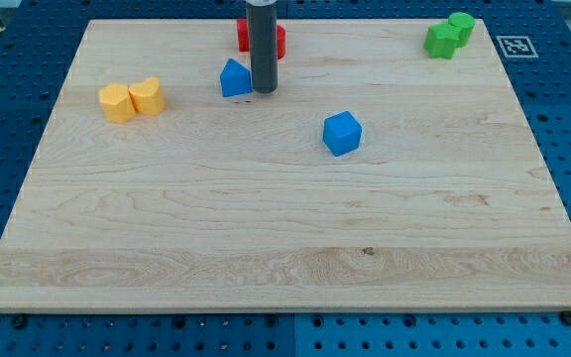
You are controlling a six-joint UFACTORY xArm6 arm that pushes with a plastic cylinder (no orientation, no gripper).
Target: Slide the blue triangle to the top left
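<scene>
The blue triangle (234,78) lies on the wooden board (285,238) in the upper left-centre part of the view. My tip (265,90) stands just to the right of it, touching or nearly touching its right side. The dark rod rises from the tip to the view's top edge. A blue cube (342,133) lies near the board's middle, to the lower right of my tip.
A red block (278,40) sits behind the rod at the top, partly hidden. Two yellow blocks (132,99) lie side by side at the left. Two green blocks (449,35) sit at the top right. A marker tag (515,46) is off the board's top right corner.
</scene>
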